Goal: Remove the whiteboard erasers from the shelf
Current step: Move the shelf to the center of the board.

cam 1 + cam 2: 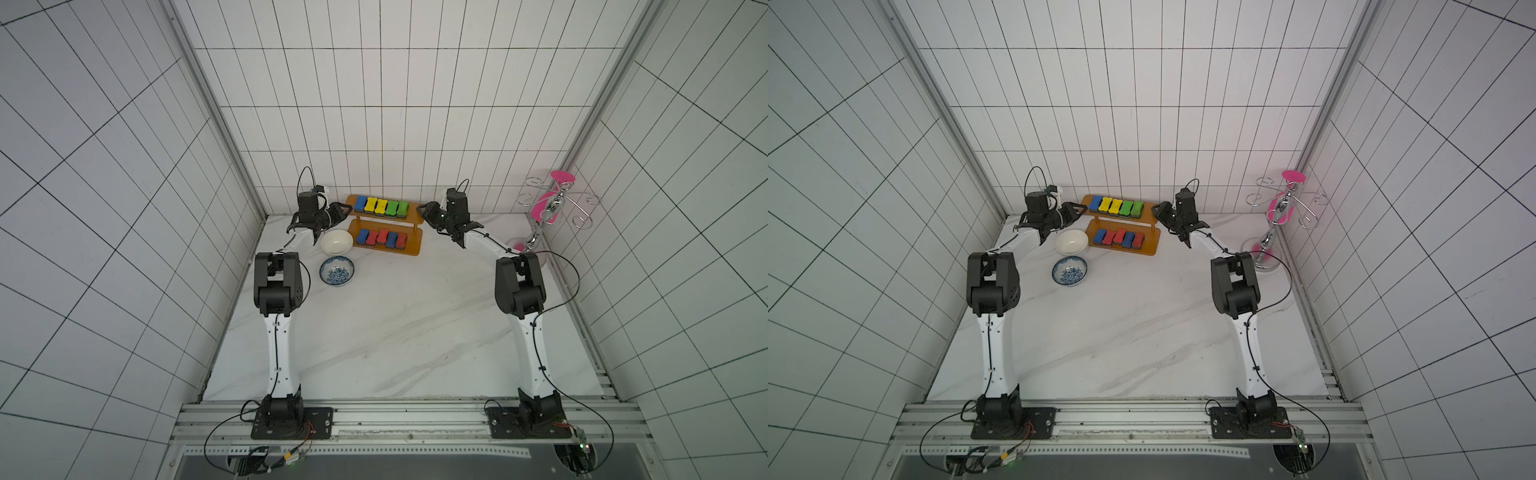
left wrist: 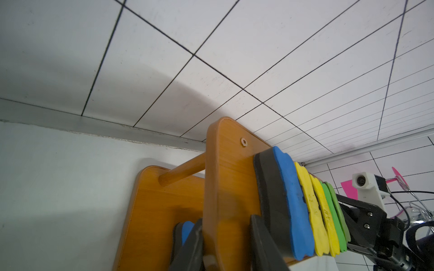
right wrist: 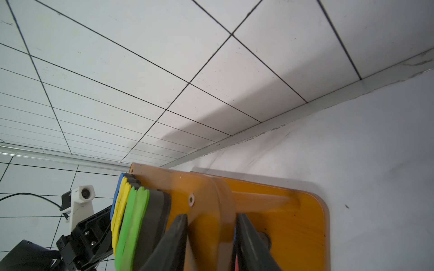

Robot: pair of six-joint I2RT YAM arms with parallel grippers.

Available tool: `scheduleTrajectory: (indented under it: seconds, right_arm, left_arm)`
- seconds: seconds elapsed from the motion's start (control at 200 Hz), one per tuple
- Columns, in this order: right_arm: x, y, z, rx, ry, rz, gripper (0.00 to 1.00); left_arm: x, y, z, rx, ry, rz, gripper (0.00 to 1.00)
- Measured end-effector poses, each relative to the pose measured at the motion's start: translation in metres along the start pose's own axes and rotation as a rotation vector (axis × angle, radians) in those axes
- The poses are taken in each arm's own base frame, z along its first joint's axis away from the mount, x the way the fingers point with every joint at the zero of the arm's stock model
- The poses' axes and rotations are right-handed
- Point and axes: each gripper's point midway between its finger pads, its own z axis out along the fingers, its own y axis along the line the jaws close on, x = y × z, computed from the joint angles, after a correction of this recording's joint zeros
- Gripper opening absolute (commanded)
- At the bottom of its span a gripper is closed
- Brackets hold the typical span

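Ten whiteboard erasers [image 1: 380, 206] sit on the shelf [image 1: 413, 246] — bone-shaped foam blocks, five to each board. Both top views give the rows: blue, two yellow, two green above; blue, two red, blue, red below. The shelf, two orange-brown wood-grained boards with rounded corners, stands on the marbled white bench [image 1: 395, 332] against the tiled back wall, near a plain white bowl [image 1: 336, 242] and a blue-patterned bowl [image 1: 337, 271].

The wrist views show the thick dark felt under the foam, a round post [image 2: 183, 172] between the boards and a sunken screw head [image 2: 244, 142]. In the left wrist view the left hand [image 2: 226, 225] is clamped on the end of the upper board, one finger on each face. The right hand [image 3: 211, 217] straddles the opposite end — blur there leaves me unable to tell whether its fingers press the board or merely flank it.
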Motion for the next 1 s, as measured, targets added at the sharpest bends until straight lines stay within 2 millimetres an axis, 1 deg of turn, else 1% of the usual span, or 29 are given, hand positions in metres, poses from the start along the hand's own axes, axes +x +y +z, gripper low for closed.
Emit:
scheduleTrajectory:
  seconds: [0.075,0.13,0.185,0.34,0.585,0.77,0.899,0.999]
  right_arm:
    - [-0.001,0.001,-0.002,-0.001,-0.003,-0.004,0.32]
    - [-0.001,0.001,-0.005,0.008,-0.004,-0.004,0.29]
    - [-0.001,-0.001,-0.007,0.015,-0.002,0.001,0.28]
    - [-0.002,-0.006,-0.018,0.045,0.000,0.008,0.28]
    - [-0.005,-0.019,-0.044,0.115,-0.008,-0.014,0.27]
    - [-0.010,-0.030,-0.068,0.168,-0.029,-0.048,0.27]
    - [-0.009,-0.036,-0.083,0.201,-0.038,-0.072,0.27]
    - [-0.004,-0.038,-0.093,0.216,-0.037,-0.084,0.27]
  left_arm:
    - [0.002,-0.001,-0.001,0.000,0.000,-0.005,0.19]
    - [0.005,-0.003,-0.002,-0.002,0.004,-0.010,0.18]
    - [0.008,-0.004,-0.003,-0.005,0.009,-0.018,0.16]
    - [0.021,-0.013,-0.007,-0.010,0.028,-0.033,0.14]
    - [0.050,-0.032,-0.014,-0.027,0.064,-0.038,0.14]
    - [0.074,-0.054,-0.019,-0.031,0.088,-0.025,0.14]
    - [0.090,-0.067,-0.028,-0.042,0.102,-0.018,0.13]
    - [0.100,-0.072,-0.035,-0.054,0.111,-0.016,0.13]
